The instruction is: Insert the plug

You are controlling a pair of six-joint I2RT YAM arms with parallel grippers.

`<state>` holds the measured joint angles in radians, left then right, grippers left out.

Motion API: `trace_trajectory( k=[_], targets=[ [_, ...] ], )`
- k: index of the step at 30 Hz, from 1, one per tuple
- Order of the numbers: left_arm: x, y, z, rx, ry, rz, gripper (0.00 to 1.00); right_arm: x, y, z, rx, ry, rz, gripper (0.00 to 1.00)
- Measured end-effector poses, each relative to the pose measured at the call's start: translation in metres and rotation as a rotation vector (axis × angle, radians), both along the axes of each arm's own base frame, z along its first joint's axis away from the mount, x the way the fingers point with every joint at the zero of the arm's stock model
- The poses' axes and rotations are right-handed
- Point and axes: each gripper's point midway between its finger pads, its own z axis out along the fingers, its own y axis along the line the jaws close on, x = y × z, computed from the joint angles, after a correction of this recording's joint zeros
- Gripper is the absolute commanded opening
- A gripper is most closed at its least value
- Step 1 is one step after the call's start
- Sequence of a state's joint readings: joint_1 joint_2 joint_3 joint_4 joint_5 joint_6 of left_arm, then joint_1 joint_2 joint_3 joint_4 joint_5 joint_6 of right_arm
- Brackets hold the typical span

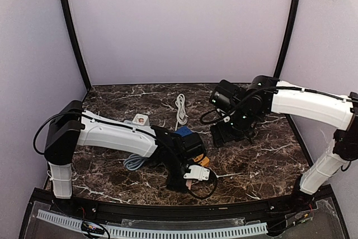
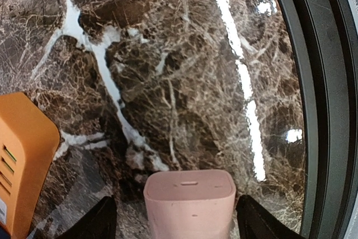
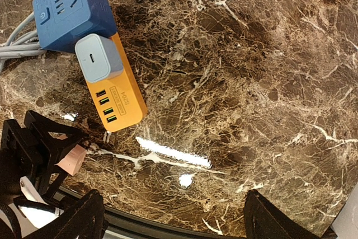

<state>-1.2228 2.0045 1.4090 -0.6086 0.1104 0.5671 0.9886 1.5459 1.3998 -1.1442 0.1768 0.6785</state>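
1. One white adapter block (image 1: 141,119) and one loop of grey cable (image 1: 134,162) lie on the table (image 1: 263,160), both well to the left of the orange power strip (image 3: 123,104).
2. The left gripper (image 1: 193,176) hangs just in front of the orange power strip's near end. Its two fingers (image 2: 100,223) are still open around the one pink plug (image 2: 189,200), which sits beside the orange power strip without touching it.
3. One blue socket cube (image 3: 70,9) sits just beside the far end of the orange power strip, with grey cables running from it.
4. The one orange power strip shows four USB ports in a row on its side. One grey charger (image 3: 98,57) sits on its top, at the end nearest the cube.
5. One coil of white cable (image 1: 180,110) lies beyond the orange power strip, past the cube.
6. The right gripper (image 3: 173,214) hovers to the right of the orange power strip. Its two fingers (image 3: 84,219) are spread wide with nothing between them.
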Motion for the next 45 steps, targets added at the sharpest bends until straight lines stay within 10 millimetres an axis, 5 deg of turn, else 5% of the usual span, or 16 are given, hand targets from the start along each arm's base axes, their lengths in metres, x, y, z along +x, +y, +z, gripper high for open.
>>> trace_trajectory(
  k=[13,31,38,45],
  targets=[
    [-0.002,-0.01,0.0,0.009,0.003,0.0,0.66,0.001,0.001,-0.005,-0.015,0.007,0.011,0.86],
    [-0.005,-0.005,-0.001,0.054,0.023,0.01,0.23,0.0,-0.001,-0.013,-0.022,0.012,0.01,0.86],
    [-0.001,-0.015,0.009,0.018,0.016,0.037,0.02,-0.001,-0.007,-0.016,-0.019,0.011,-0.001,0.86],
    [0.012,-0.027,0.051,-0.121,-0.032,0.093,0.01,0.015,-0.026,0.006,0.05,-0.035,-0.079,0.86]
  ],
)
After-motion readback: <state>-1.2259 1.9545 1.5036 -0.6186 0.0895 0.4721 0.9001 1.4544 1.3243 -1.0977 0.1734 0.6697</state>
